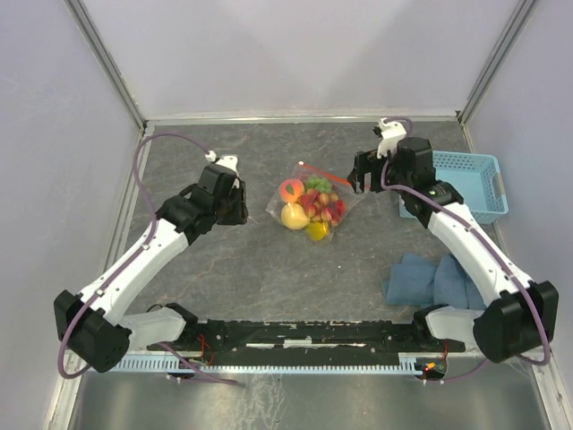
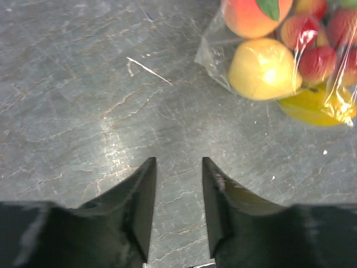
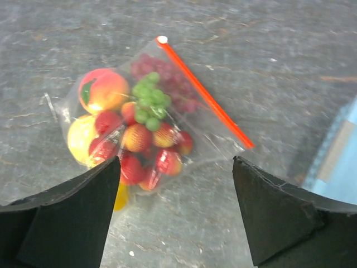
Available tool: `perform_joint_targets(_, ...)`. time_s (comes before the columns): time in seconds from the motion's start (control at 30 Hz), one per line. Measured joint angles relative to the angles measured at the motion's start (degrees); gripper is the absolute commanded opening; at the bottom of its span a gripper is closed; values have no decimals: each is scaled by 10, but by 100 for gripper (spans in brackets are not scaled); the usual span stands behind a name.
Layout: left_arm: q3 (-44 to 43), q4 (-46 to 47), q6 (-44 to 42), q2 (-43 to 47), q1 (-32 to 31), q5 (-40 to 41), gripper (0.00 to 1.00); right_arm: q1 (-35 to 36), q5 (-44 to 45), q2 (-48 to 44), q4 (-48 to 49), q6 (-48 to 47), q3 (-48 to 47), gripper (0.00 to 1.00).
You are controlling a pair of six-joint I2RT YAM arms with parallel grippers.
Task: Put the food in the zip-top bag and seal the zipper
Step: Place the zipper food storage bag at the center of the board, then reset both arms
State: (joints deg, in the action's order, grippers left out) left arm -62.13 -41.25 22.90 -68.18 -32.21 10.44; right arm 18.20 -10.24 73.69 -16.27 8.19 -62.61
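**Top view.** Grey stone-look table (image 1: 233, 269). Clear zip-top bag (image 1: 346, 196) flat at table centre, btwn the two arms. Inside:
- peach (image 1: 291, 190), far-left
- green grapes (image 1: 317, 184), beside the peach
- strawberries (image 1: 327, 210), mid
- pale yellow fruit (image 1: 294, 216), near-left
- darker yellow fruit (image 1: 316, 230), near end

Red-orange zipper (image 1: 324, 174) along bag's far-right edge. On L side, left gripper (image 1: 240, 208), beside bag but apart from it. On R side, right gripper (image 1: 361, 176), just beside zipper's right end; contact: can't tell. Light-blue basket (image 1: 483, 164) at table's right edge. Blue cloth (image 1: 430, 279) near-right, partly under right arm.

**Left wrist view.** Black fingers (image 2: 139, 212) w/ narrow gap btwn them, nothing held, bare table beneath. Bag corner at upper right, w/ peach, both yellow fruits and strawberries behind plastic, clear of the fingertips.

**Right wrist view.** Jaws spread wide, empty, above table. Bag ahead, btwn them. Purple grapes (image 3: 167, 75) tucked against zipper. Zipper straight, white tip (image 3: 162, 39) at far end. Sealed or not: can't tell. Basket edge at right border.
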Motion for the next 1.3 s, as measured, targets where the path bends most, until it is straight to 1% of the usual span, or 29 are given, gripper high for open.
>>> perform_joint_targets(0.03,3,0,3,9,7,4,58,0,17,-12,-8,2,4,99)
perform_joint_targets(0.13,9,1,9,43,21,27,68,0,76,-58,-36,8,18,99)
perform_joint_targets(0.27,18,7,11,114,24,64,78,0,150,-143,-75,10,39,99)
perform_joint_targets(0.37,31,20,11,191,24,96,86,0,202,-225,-102,16,54,99)
perform_joint_targets(0.53,65,54,10,320,24,146,96,0,268,-367,-120,31,95,99)
perform_joint_targets(0.67,94,84,8,401,24,175,100,0,303,-454,-130,36,124,99)
perform_joint_targets(0.8,148,114,6,473,24,191,100,0,330,-522,-143,40,157,99)
perform_joint_targets(0.9,182,126,3,510,24,190,100,0,343,-554,-148,41,175,99)
perform_joint_targets(1.03,193,138,-3,532,24,193,100,0,353,-568,-150,48,185,99)
perform_joint_targets(1.3,194,153,-3,539,25,196,100,0,362,-568,-151,64,187,99)
